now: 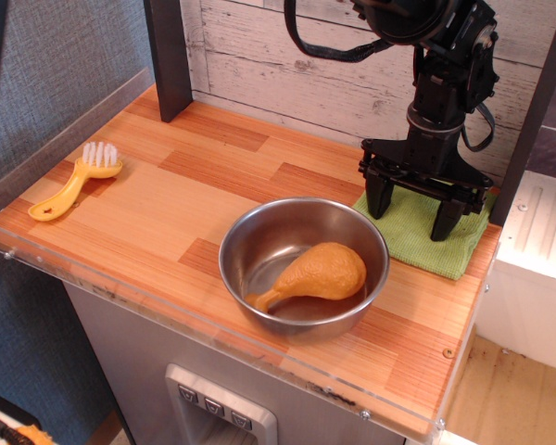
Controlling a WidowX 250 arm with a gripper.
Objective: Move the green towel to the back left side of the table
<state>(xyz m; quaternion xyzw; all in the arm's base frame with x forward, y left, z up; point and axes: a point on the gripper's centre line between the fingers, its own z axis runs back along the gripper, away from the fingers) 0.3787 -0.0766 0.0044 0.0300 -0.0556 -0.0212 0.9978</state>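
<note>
The scene is evenly and warmly lit, bright without harsh contrast; the counter shows soft, short shadows beneath the yellow brush and the black hand; the steel bowl carries pale highlights on its rim and a dim reflection inside; focus is fairly sharp throughout, with slight softness and grain; straight edges show no marked bending.

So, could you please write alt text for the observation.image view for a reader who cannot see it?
A black robot tool, fingers spread, stands over a green towel at the right rear of a wooden table. Beside the towel sits a steel bowl holding a toy chicken drumstick; a yellow brush lies at the left edge.
</note>
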